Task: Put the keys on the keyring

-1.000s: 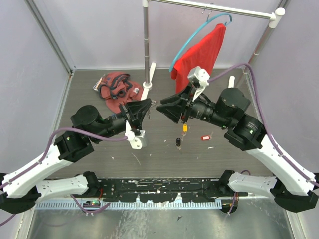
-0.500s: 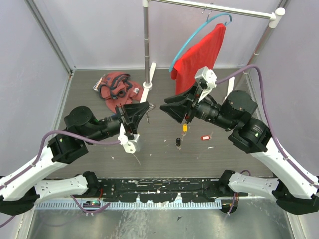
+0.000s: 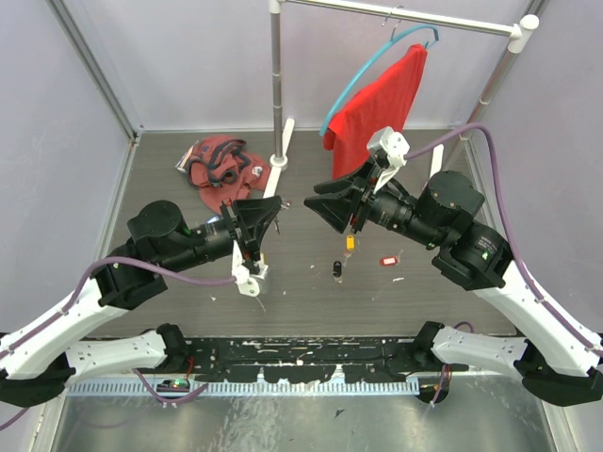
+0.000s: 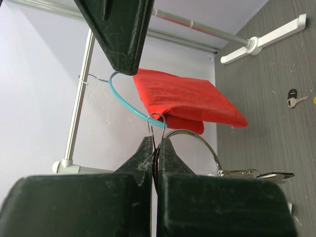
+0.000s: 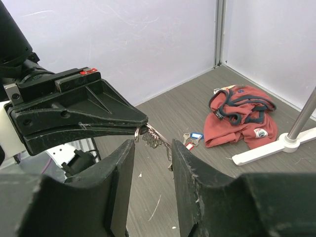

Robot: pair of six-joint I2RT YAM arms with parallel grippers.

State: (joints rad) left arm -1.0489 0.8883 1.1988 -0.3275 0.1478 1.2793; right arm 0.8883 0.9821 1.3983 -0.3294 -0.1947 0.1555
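Note:
My left gripper [image 4: 157, 148] is shut on the keyring [image 4: 193, 135], a thin silver wire loop that sticks out past its tips. In the right wrist view the keyring [image 5: 138, 133] hangs at the left gripper's tip with metal keys [image 5: 157, 138] on it. My right gripper [image 5: 152, 144] is open and faces it from a short distance, nothing between its fingers. In the top view the left gripper [image 3: 278, 205] and right gripper [image 3: 311, 204] face each other with a small gap between their tips above the table. Loose keys lie below: yellow tag [image 3: 350, 242], black tag [image 3: 337, 270], red tag [image 3: 387, 261].
A crumpled red-brown garment [image 3: 220, 162] lies at the back left, with blue-tagged and red-tagged keys [image 5: 193, 138] beside it. A clothes rail on a white-footed stand [image 3: 276, 85] carries a blue hanger with a red cloth [image 3: 379, 102]. Purple walls enclose the table.
The left arm has drawn back slightly and turned its wrist, still holding the keyring. The right arm has shifted a little to the right, and its jaws have widened slightly.

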